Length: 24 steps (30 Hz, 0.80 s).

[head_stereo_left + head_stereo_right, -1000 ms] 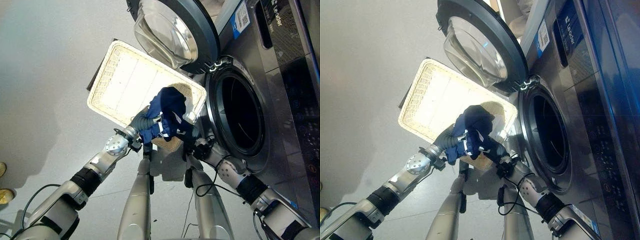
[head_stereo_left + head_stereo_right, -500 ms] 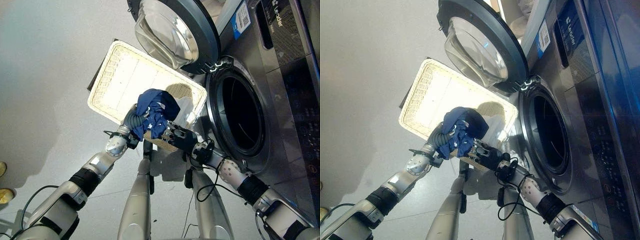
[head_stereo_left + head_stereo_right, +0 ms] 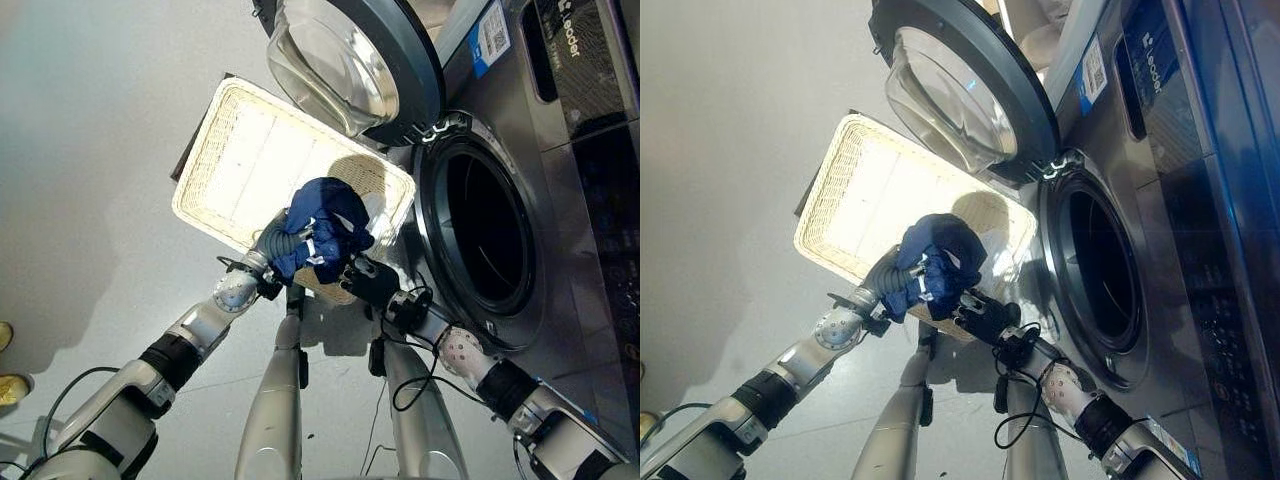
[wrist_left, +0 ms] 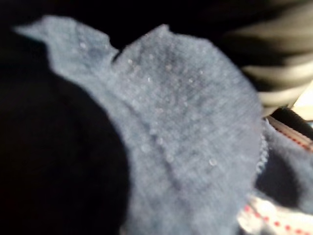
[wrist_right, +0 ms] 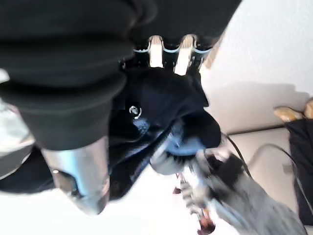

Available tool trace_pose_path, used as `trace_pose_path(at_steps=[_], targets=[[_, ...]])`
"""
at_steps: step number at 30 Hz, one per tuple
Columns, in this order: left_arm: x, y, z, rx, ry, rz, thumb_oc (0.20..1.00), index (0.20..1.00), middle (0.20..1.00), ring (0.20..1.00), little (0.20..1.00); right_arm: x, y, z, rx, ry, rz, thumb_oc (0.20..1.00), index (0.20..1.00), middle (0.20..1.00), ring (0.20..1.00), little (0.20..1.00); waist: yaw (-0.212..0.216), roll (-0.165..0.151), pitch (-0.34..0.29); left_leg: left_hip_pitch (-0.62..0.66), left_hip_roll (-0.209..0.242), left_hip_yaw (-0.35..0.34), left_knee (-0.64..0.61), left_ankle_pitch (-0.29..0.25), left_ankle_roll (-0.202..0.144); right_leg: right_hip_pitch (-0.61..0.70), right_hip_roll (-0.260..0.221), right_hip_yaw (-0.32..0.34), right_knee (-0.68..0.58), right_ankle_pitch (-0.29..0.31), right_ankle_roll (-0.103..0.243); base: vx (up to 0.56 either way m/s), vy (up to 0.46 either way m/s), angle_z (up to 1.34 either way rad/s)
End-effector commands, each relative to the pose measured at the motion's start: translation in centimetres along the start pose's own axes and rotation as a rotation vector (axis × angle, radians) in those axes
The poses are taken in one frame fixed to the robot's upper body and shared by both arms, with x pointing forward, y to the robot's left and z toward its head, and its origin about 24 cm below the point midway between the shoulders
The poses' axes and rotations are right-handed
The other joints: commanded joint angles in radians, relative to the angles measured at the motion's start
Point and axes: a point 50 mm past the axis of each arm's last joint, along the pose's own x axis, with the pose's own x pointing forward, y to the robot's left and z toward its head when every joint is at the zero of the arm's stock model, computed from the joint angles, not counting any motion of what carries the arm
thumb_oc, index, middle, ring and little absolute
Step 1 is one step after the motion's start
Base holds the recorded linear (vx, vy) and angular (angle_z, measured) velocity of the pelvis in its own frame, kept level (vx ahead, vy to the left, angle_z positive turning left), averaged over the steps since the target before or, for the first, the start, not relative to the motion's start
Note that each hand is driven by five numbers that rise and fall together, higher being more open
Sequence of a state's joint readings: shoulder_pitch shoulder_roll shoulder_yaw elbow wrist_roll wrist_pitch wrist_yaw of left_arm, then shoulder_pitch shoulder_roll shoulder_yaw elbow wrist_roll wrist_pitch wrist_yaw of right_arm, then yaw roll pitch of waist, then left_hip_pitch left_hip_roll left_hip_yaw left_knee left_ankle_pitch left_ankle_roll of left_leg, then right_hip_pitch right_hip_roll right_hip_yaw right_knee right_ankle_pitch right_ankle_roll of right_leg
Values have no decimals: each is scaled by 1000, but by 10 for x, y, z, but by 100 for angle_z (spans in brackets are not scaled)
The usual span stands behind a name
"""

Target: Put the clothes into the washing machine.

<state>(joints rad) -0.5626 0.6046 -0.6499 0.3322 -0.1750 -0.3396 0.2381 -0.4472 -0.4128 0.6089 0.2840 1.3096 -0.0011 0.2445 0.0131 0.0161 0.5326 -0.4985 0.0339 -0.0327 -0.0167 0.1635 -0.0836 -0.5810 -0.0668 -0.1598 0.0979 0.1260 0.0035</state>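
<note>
The blue garment is bunched up above the wicker basket, at about nine o'clock from the washing machine opening. The left hand has its fingers curled into the cloth; the right hand sits just beneath it, and I cannot tell how its fingers stand. It looks light, soft and floppy, so a grip deep in the bunched middle should keep loose ends from trailing.

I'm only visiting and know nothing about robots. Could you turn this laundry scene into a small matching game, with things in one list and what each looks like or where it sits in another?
Things:
1. garment
2. basket
3. washer door
4. drum opening

Descriptions:
A. swung open, with a glass bowl
B. dark blue, bunched between the left hand and the right hand
C. pale wicker, on the floor beside the machine
D. round, dark inside

Pairs: 1-B, 2-C, 3-A, 4-D
</note>
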Motion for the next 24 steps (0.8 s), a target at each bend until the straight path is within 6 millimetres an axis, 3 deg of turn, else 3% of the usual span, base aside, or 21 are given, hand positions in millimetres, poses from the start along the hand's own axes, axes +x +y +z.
trace_pose_path(at_steps=[1, 6, 10, 17, 24], targets=[[-3, -2, 32, -98, -210, 197, 200, 200, 200, 200, 200, 7, 25, 15, -10, -184, -8, 1000, 1000, 1000, 1000, 1000, -27, 21, -13, -24, -90, 70, -1, -7, 54, 2, 34, 17, 11, -18, 76, 0, 0, 0], [-10, -3, 36, -101, -257, 294, 200, 200, 200, 200, 200, 4, 20, 12, -39, -224, -109, 1000, 1000, 1000, 1000, 1000, -27, 14, -13, -20, -90, 67, -9, -10, 55, 4, 36, 17, 10, -22, 76, 0, 0, 0], [-11, -4, 46, 8, -326, 287, 200, 200, 200, 200, 200, 0, 13, 13, -54, -239, -202, 1000, 1000, 1000, 1000, 1000, -24, 13, -13, -25, -91, 66, -7, -9, 55, -1, 36, 17, 10, -16, 76, 0, 0, 0], [-6, -7, 40, 174, -280, 198, 200, 200, 200, 200, 200, -1, 9, 12, -46, -197, -177, 1000, 1000, 1000, 1000, 1000, -28, 20, -13, -15, -96, 54, -6, -12, 57, 3, 38, 28, 19, -21, 75, 5, 23, 0], [1, -12, 27, 267, -187, 51, 200, 200, 200, 200, 200, 2, 17, 12, -89, -109, -77, 1000, 1000, 1000, 1000, 1000, -34, 20, -13, -22, -94, 48, 4, -9, 56, 0, 41, 39, 28, -22, 78, 3, 24, -2]])
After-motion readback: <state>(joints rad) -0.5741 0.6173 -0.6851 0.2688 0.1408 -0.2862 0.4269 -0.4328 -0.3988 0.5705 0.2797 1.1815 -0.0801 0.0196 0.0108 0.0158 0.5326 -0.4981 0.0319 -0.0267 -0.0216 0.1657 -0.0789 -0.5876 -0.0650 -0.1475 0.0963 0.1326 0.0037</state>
